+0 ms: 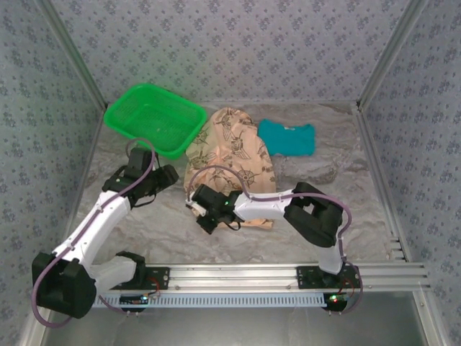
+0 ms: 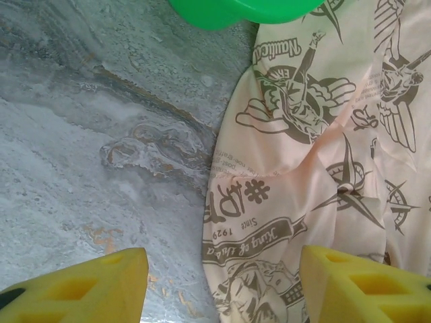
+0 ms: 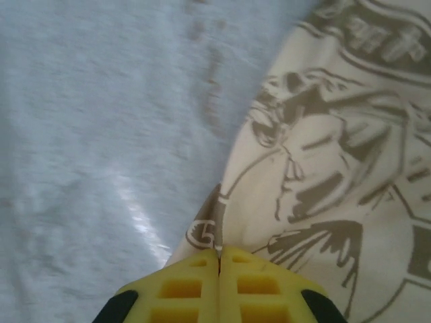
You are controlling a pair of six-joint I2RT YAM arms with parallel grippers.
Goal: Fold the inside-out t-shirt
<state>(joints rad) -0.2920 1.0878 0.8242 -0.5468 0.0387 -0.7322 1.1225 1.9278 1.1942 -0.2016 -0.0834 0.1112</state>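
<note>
Marbled grey table [image 1: 166, 223] is seen with the t-shirt [image 1: 230, 148] pinched at its edge by the closed right gripper [image 3: 219, 259], left gripper [image 2: 222, 262] held parted, gripping nothing.

Bright, even light; t-shirt [image 3: 337, 168] blurred in right wrist view

T-shirt [image 2: 303, 168]: thin soft cloth, matt, creased, dark print. Table top [image 2: 101, 101]: smooth marbled sheet, faint sheen. Basket [image 1: 189, 137]: glossy green plastic mesh. Right gripper fingers [image 3: 182, 289]: matt yellow plastic. Front rail [image 1: 288, 274]: brushed metal.
</note>
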